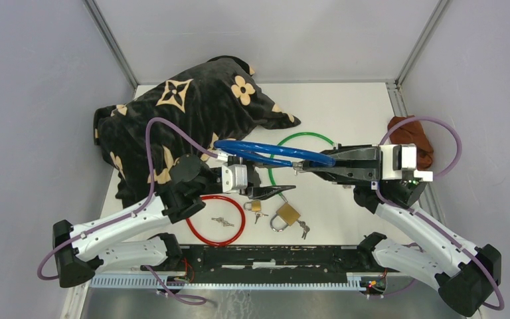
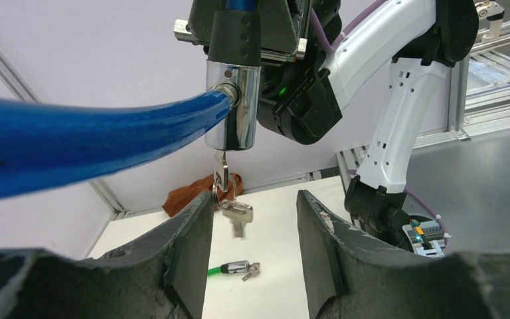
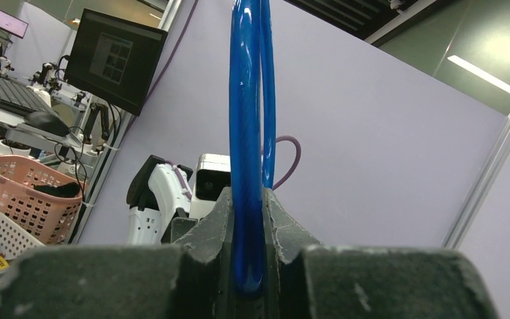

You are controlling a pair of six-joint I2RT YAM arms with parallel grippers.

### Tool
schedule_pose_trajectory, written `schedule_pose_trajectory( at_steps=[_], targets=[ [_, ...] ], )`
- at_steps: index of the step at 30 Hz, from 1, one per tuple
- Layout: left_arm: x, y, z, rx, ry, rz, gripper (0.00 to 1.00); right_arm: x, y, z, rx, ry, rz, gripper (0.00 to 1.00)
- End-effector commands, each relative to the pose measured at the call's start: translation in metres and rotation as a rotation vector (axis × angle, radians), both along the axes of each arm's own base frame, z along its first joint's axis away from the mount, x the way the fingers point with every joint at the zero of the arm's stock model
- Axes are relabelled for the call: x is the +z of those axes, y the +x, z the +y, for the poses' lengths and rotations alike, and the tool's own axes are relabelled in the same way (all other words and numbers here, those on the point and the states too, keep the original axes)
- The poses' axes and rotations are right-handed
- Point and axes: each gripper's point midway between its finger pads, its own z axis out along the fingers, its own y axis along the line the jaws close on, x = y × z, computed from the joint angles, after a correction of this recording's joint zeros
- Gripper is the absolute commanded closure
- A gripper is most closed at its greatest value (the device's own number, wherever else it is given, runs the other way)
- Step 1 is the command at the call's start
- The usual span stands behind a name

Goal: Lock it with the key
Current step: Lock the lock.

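Up in mid-air, the cable lock [image 1: 265, 154] is being clamped by the right gripper [image 1: 309, 161]. Its key [image 2: 238, 216], seemingly not yet turned, is being flanked by the parted left gripper [image 2: 254, 199].

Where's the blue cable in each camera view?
Top: blue cable, a flat loop at centre.
Left wrist: blue cable sweeps from left edge to upper centre.
Right wrist: blue cable upright mid-frame, clamped between the fingers.
Landmark: rust-red cloth, right in top, centre in left wrist; absent from right wrist.

Blue cable lock [image 3: 246, 133] aloft, horizontal; keys [image 2: 236, 216] dangling below chrome cylinder [image 2: 234, 106].
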Motion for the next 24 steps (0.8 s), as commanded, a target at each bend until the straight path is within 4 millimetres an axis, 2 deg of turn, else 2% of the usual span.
schedule_pose_trajectory(
  at_steps=[1, 5, 8, 11, 14, 16, 21, 24],
  targets=[
    [0.011, 0.004, 0.003, 0.008, -0.066, 0.016, 0.45, 0.028, -0.019, -0.020, 0.000, 0.111, -0.062, 1.00],
    [0.007, 0.026, 0.006, 0.072, -0.110, 0.009, 0.44, 0.030, -0.022, -0.023, 0.013, 0.123, -0.063, 1.00],
    [-0.010, 0.036, 0.006, 0.079, -0.076, -0.007, 0.42, 0.032, -0.023, -0.024, 0.011, 0.128, -0.061, 1.00],
    [-0.022, 0.023, 0.007, 0.017, -0.040, -0.074, 0.40, 0.031, -0.020, -0.023, -0.003, 0.121, -0.050, 1.00],
    [-0.013, 0.012, 0.010, -0.028, -0.060, -0.098, 0.38, 0.029, -0.014, -0.022, -0.027, 0.120, -0.031, 1.00],
    [-0.007, 0.012, 0.012, -0.019, -0.076, -0.102, 0.37, 0.029, -0.010, -0.022, -0.041, 0.124, -0.020, 1.00],
    [-0.017, 0.022, 0.018, 0.058, -0.054, -0.090, 0.37, 0.031, -0.008, -0.022, -0.044, 0.131, -0.012, 1.00],
    [-0.002, 0.016, 0.021, 0.036, -0.117, -0.107, 0.37, 0.032, -0.009, -0.022, -0.032, 0.131, -0.015, 1.00]
  ],
)
